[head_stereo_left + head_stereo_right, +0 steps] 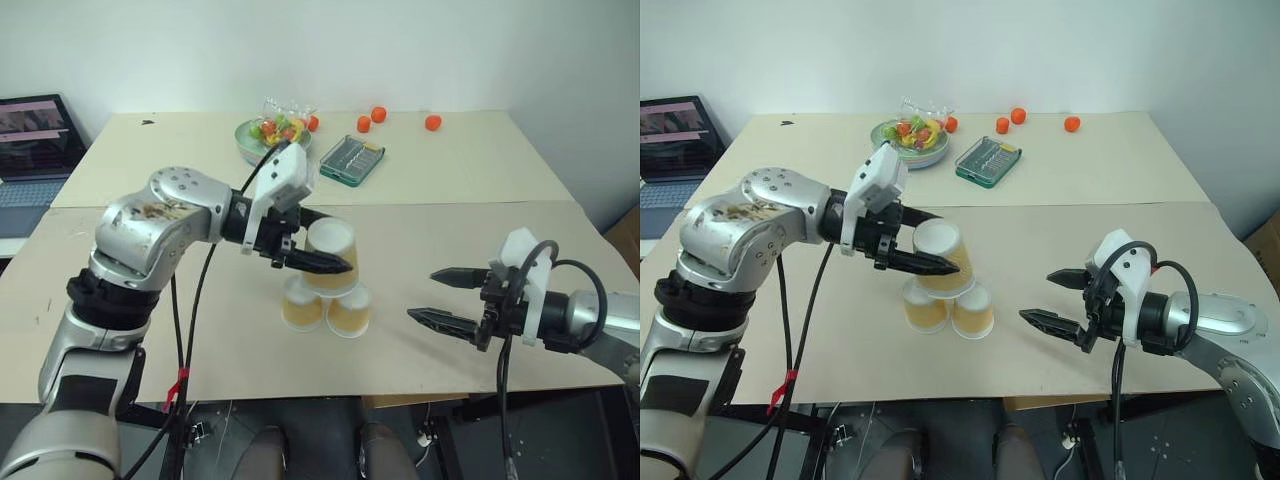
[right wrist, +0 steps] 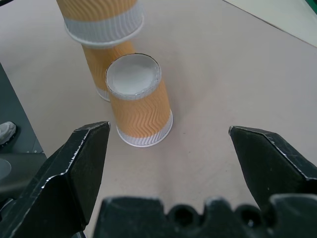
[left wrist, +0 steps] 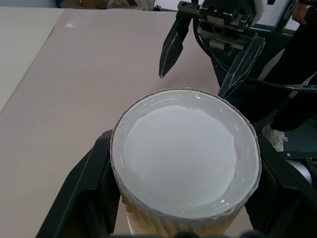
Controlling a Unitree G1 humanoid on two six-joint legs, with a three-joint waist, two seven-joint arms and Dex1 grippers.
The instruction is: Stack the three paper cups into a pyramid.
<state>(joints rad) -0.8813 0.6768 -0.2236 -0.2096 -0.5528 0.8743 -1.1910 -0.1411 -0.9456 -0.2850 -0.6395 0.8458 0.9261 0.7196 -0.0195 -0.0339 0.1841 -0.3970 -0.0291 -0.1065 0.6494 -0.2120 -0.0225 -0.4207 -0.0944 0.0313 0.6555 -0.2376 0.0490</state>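
Two paper cups (image 1: 302,306) (image 1: 349,312) stand upside down, side by side, on the beige table (image 1: 480,240); both have yellow-orange sides and white bases. The third paper cup (image 1: 328,240) is also upside down. It hangs slightly tilted just over the pair, and my left gripper (image 1: 338,250) is shut on its sides. Its white base (image 3: 183,153) shows in the left wrist view. I cannot tell whether it touches the lower cups (image 2: 138,106). My right gripper (image 1: 435,295) stands open to the right of the cups, with nothing between its fingers (image 2: 84,163).
At the back of the table are a bowl of colourful items (image 1: 262,140), a green tray (image 1: 352,160) and small orange fruits (image 1: 378,115) (image 1: 432,122). A laptop (image 1: 35,135) sits at the far left. The table's front edge runs close below the cups.
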